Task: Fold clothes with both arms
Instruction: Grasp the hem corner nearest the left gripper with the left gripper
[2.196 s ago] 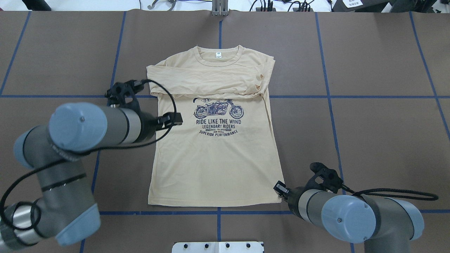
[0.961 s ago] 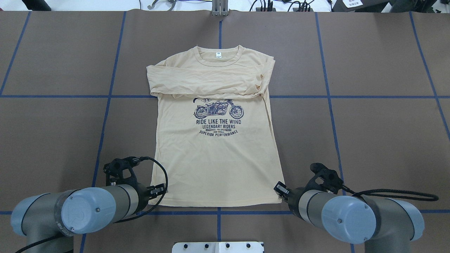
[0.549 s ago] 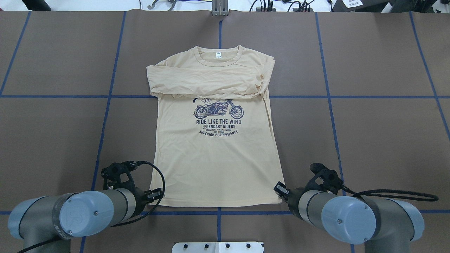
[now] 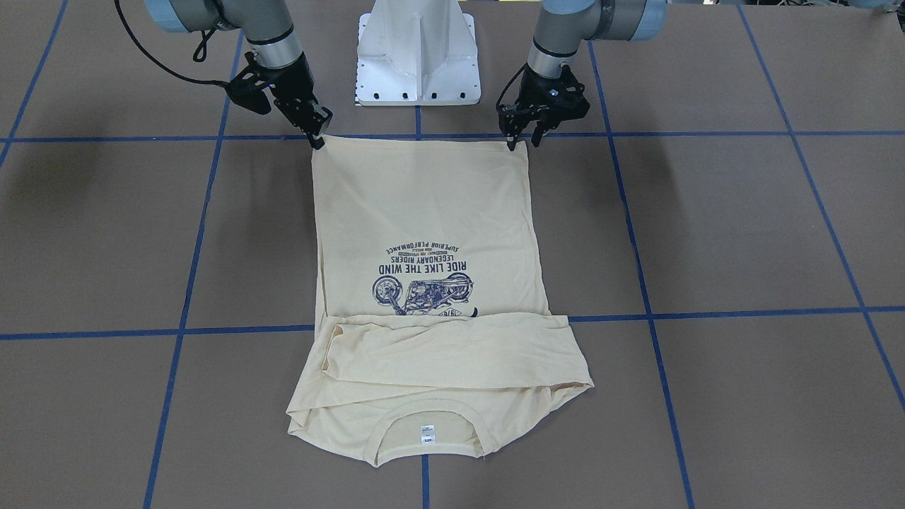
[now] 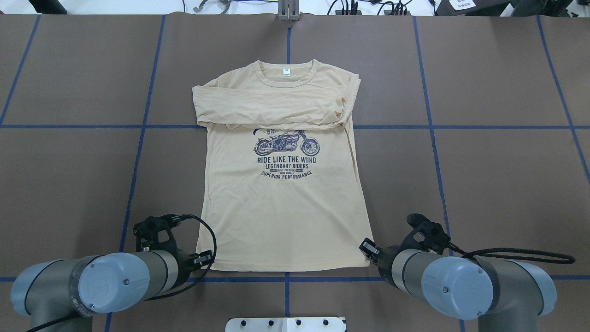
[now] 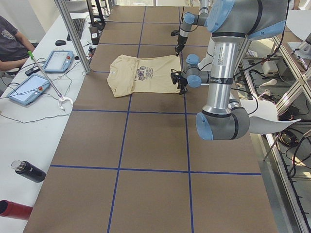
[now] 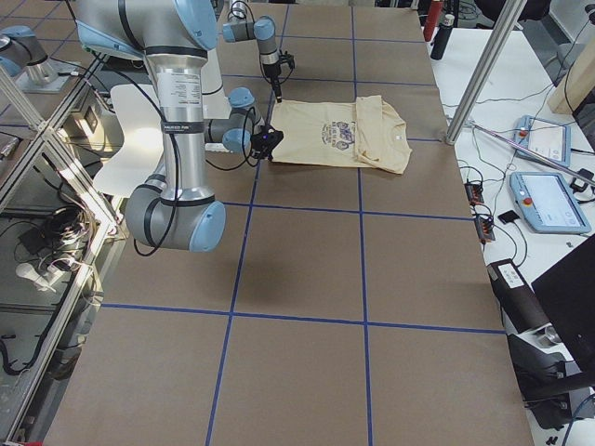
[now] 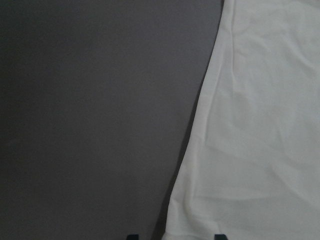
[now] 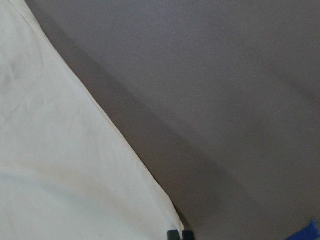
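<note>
The cream-yellow shirt (image 5: 281, 216) lies flat, print up, with both sleeves folded across the chest and the collar at the far end. My left gripper (image 5: 206, 257) is low at the hem's near left corner. The front-facing view shows this left gripper (image 4: 522, 143) open. In the left wrist view its fingertips (image 8: 131, 236) stand wide apart across the shirt's edge (image 8: 260, 125). My right gripper (image 4: 319, 140) is at the hem's other near corner. In the right wrist view its fingertips (image 9: 172, 234) are pressed together at the very tip of the cloth (image 9: 50, 165).
The brown table mat carries a blue tape grid (image 5: 138, 138). The white pedestal base (image 4: 417, 56) stands just behind the hem. At the table's far side a person (image 6: 9, 41) sits by tablets (image 6: 59, 60). Bottles (image 6: 26, 171) lie near that side's left end.
My left arm has swung from beside the shirt's print back to the hem's near left corner and settled lower there. The right arm and the shirt have stayed still.
</note>
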`<act>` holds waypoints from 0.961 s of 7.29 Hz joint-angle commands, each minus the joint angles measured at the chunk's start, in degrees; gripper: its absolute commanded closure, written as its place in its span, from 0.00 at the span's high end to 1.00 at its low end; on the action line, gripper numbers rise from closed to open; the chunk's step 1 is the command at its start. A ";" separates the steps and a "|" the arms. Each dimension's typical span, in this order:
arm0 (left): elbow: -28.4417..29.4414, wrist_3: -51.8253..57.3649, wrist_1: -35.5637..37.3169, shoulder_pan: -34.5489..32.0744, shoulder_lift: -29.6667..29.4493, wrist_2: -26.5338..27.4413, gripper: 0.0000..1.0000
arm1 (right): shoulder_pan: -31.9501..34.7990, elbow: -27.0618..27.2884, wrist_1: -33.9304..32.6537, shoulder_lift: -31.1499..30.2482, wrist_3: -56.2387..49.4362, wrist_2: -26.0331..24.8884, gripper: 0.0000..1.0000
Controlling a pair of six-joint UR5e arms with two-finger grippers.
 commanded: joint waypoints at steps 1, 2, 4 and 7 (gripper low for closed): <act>0.05 -0.09 0.00 0.05 -0.02 -0.01 0.37 | 0.02 0.00 0.00 -0.01 0.00 0.05 0.00; 0.06 -1.57 -0.09 0.14 -0.10 -0.01 0.19 | 0.02 0.00 0.00 -0.01 0.00 0.05 0.00; -0.29 -1.68 0.00 0.14 -0.10 -0.01 0.00 | 0.02 0.00 0.00 -0.01 0.00 -0.03 0.00; -3.00 -0.80 0.00 -0.04 0.25 -4.21 0.00 | 0.11 1.31 0.00 -0.36 0.00 0.05 0.00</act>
